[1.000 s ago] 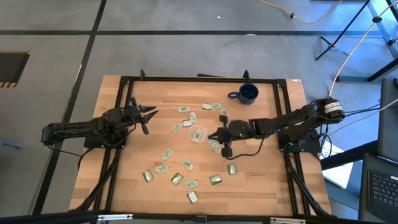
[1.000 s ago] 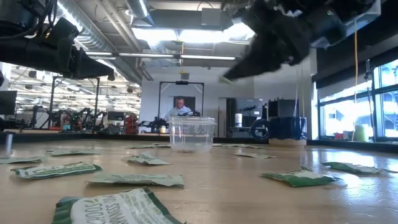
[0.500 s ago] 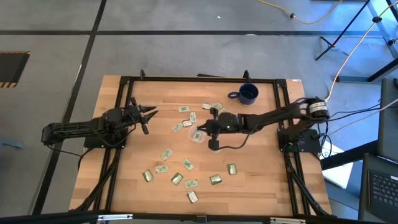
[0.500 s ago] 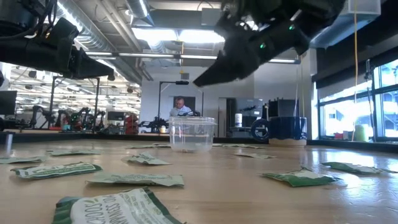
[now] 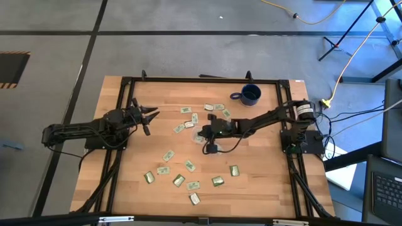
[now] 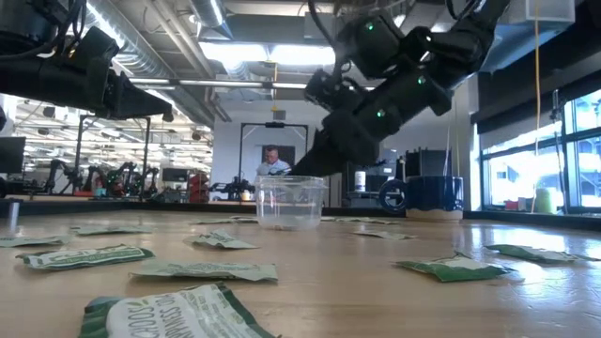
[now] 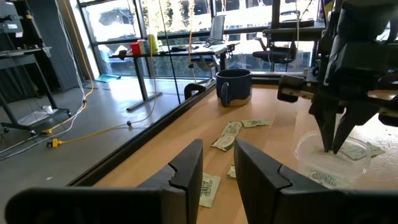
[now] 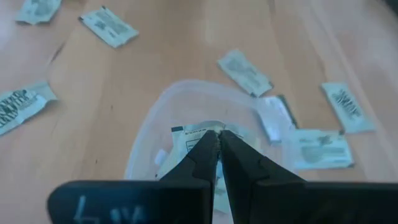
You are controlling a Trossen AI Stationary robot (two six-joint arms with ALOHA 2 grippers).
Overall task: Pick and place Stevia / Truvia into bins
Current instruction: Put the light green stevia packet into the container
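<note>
- A small round clear plastic cup point(image 6: 290, 202) stands on the wooden table point(image 6: 357, 282).
- The dark right gripper point(image 6: 305, 169) dips just over its rim (fingertips pinched close).
- Pale green paper sachets point(image 6: 207, 270) lie scattered around.

sachets point(image 5: 168, 155): pale green and white with dark print | cup point(image 6: 290, 201): clear, see-through | mug point(image 5: 250, 95): dark blue | table point(image 5: 264, 176): light wood grain, black frame | arms: black | cable point(image 5: 358, 44): yellow | floor point(image 5: 50, 31): grey with dark lines
</note>
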